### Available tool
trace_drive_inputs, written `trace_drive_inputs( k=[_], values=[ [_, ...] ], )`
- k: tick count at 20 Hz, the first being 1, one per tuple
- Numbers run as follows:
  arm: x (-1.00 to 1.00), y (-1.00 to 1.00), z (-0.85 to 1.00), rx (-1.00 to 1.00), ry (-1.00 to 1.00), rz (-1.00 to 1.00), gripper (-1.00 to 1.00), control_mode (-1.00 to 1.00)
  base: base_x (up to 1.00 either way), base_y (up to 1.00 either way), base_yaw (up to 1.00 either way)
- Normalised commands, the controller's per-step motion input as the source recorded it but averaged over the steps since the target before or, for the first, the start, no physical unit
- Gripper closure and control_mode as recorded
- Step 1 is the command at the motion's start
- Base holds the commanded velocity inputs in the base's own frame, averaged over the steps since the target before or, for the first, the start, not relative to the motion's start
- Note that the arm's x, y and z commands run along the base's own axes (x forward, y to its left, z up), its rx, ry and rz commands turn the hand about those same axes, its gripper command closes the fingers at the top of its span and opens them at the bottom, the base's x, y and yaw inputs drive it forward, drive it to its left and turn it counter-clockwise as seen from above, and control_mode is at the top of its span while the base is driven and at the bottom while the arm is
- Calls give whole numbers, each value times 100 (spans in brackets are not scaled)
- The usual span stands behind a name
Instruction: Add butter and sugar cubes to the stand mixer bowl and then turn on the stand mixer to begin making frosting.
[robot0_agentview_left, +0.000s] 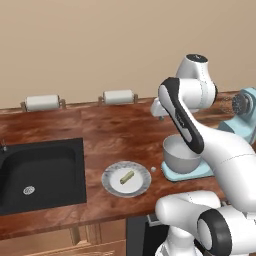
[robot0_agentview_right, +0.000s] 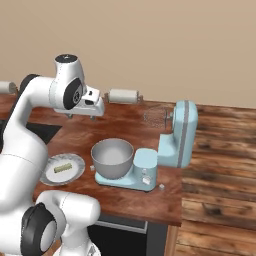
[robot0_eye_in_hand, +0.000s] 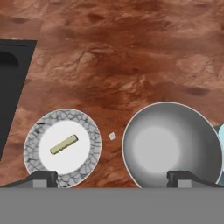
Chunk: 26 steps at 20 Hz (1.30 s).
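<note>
Hand view gives us our tool (robot0_eye_in_hand: 112, 177) spread wide and holding nothing, above the tabletop (robot0_eye_in_hand: 131, 65). We take the stand mixer bowl (robot0_eye_in_hand: 171, 146) as landmark: it sits on the base of the stand mixer (robot0_agentview_right: 172, 142). Beside the bowl lies the plate (robot0_eye_in_hand: 89, 151), carrying the butter (robot0_eye_in_hand: 64, 144) at its middle. Between plate and bowl, on the wood, rests one sugar cube (robot0_eye_in_hand: 112, 136). Beyond the plate is the sink (robot0_agentview_left: 42, 175).
</note>
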Motion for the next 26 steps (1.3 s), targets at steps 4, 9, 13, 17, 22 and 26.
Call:
trace_drive_inputs(
  k=[4, 9, 13, 17, 22, 26],
  values=[
    [0, 0, 0, 0, 0, 0, -100, 100, 70, 52, -3],
    [0, 0, 0, 0, 0, 0, -100, 100, 47, 74, -13],
    [0, 0, 0, 0, 0, 0, -100, 100, 48, 92, -27],
    [0, 0, 0, 0, 0, 0, -100, 100, 43, 85, -25],
    [0, 0, 0, 0, 0, 0, -100, 100, 49, 59, 3],
    [0, 0, 0, 0, 0, 0, -100, 100, 48, 53, 26]
  ],
)
